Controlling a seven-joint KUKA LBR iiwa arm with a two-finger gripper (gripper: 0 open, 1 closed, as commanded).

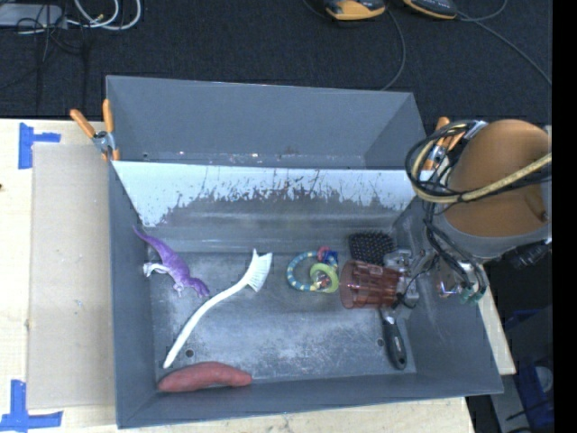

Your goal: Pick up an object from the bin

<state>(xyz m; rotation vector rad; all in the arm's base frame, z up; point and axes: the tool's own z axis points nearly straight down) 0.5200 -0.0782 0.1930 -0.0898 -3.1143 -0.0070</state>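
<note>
My gripper (405,276) is low at the right side of the bin, under the arm's orange cover. Directly to its left, touching or nearly touching it, lies a reddish-brown translucent ribbed thing (368,285). A black brush lies under that thing, with its bristle head (370,244) behind it and its dark handle (394,342) in front. A ring toy in blue, yellow and green (312,273) rests just left of the reddish-brown thing.
A long white brush (219,302) lies slantwise in the middle of the bin. A purple toy dinosaur (173,266) is at the left, and a red sausage-shaped thing (205,378) lies along the front wall.
</note>
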